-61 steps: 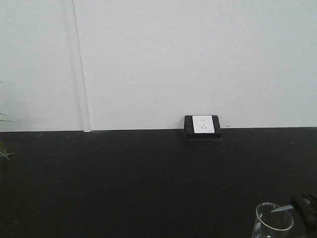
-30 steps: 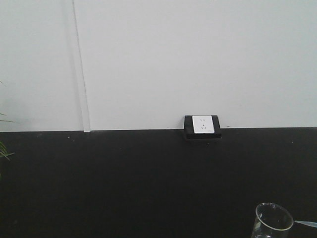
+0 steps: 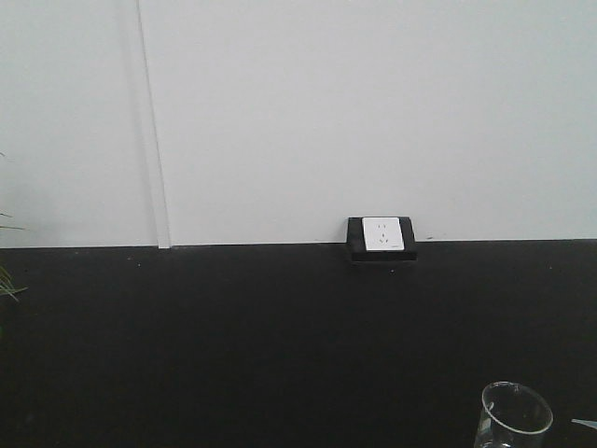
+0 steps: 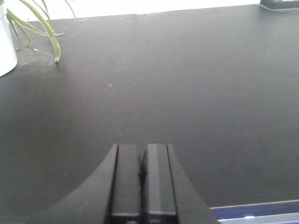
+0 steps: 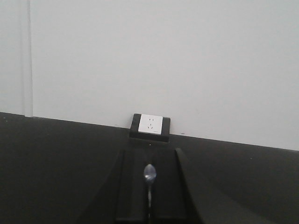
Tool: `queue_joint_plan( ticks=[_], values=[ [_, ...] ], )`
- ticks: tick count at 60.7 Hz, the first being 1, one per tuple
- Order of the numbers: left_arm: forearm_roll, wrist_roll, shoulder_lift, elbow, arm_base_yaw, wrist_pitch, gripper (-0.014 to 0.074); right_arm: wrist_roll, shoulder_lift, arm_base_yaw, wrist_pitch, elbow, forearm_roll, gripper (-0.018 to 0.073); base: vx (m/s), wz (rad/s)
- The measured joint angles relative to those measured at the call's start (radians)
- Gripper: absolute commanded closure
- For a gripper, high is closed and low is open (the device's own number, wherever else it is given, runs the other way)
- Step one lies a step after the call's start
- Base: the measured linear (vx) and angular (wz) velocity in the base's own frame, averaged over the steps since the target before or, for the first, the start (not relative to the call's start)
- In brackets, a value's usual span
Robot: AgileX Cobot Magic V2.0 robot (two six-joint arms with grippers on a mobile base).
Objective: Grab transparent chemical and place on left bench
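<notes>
The transparent chemical shows as a clear glass beaker (image 3: 516, 418) on the black bench (image 3: 280, 345), at the bottom right of the front view and cut off by the frame's edge. Just right of it, only the tip of a metal spoon (image 3: 586, 424) pokes into that view. In the right wrist view my right gripper (image 5: 150, 161) is shut on that small spoon (image 5: 149, 173), whose bowl points toward the wall. The beaker is out of that view. My left gripper (image 4: 142, 154) is shut with nothing in it, low over bare black bench (image 4: 187, 93).
A white socket in a black housing (image 3: 381, 238) sits where bench meets wall, straight ahead of the right gripper as the socket (image 5: 150, 125). A white pot (image 4: 4, 44) with long green leaves (image 4: 44, 23) stands at the left gripper's far left. A blue edge (image 4: 261, 212) borders the bench front.
The right gripper and spoon have drawn back to the right, away from the beaker's rim. The gripper has left the front view and only the spoon tip remains. The beaker has not moved.
</notes>
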Motion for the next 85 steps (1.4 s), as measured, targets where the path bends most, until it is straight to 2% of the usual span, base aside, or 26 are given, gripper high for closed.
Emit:
queue_joint_plan(
  ticks=[49, 85],
  values=[
    [0.0, 0.0, 0.0, 0.0, 0.0, 0.0, 0.06, 0.0, 0.0, 0.0, 0.002, 0.0, 0.0, 0.0519, -0.02, 0.0],
    [0.0, 0.0, 0.0, 0.0, 0.0, 0.0, 0.06, 0.0, 0.0, 0.0, 0.002, 0.0, 0.0, 0.0519, -0.25, -0.06]
  ],
)
